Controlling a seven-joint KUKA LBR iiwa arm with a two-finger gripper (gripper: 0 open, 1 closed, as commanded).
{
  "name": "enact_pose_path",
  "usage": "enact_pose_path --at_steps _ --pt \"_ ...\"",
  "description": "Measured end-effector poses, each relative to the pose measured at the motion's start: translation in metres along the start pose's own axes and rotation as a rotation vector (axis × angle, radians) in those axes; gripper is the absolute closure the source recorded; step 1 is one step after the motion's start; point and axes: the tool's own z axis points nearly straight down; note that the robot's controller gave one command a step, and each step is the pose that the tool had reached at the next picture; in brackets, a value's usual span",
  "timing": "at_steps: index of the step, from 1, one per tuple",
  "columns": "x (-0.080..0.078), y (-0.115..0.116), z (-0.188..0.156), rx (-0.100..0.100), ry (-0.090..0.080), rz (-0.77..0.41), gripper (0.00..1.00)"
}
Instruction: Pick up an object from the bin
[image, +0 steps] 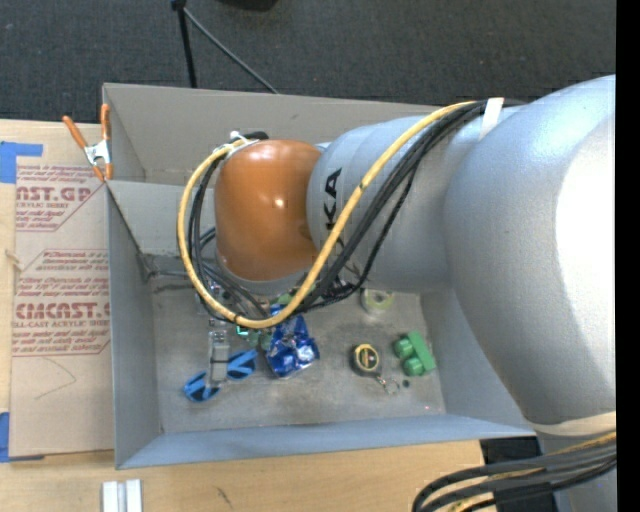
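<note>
Grey metal bin (130, 300), floor only sparsely covered: five small things, all lying in the lower half of the frame. The arm enters from the right edge and fills the upper right. Its orange wrist cover (262, 210) sits at centre frame with cables looped round it, and hides most of what hangs beneath.

Jaws: low in the bin, below and left of the orange cover, pointed down at the floor. A grey metal part shows there, but I cannot tell whether the jaws are spread or pressed together. Nothing seen pinched.

Nearest things:
- blue plastic piece (205, 387), flat on the floor at lower left, right at the lower end of the jaws; touching or just beside, cannot tell.
- crumpled blue-and-white thing (291, 350), just right of the jaws.

Well apart, further right: small round yellow-and-black thing (365, 358), green block (413, 355), and a pale ring-like thing (378, 298) close under the arm.

Judgement: the wrist stands upright over the floor, which suits a straight-down grasp, and the things lie loose and separate, so neighbours should not crowd it. The likely candidate is the blue plastic piece, possibly the crumpled thing. Pick not yet done; nothing is lifted. Risk: a flat piece may slide away as the jaws close.
</note>
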Motion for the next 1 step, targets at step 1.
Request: enact_pose_path --at_steps 1 --pt "0.0256 -0.0193 0.0892 0.002 0.001 0.152 0.0"
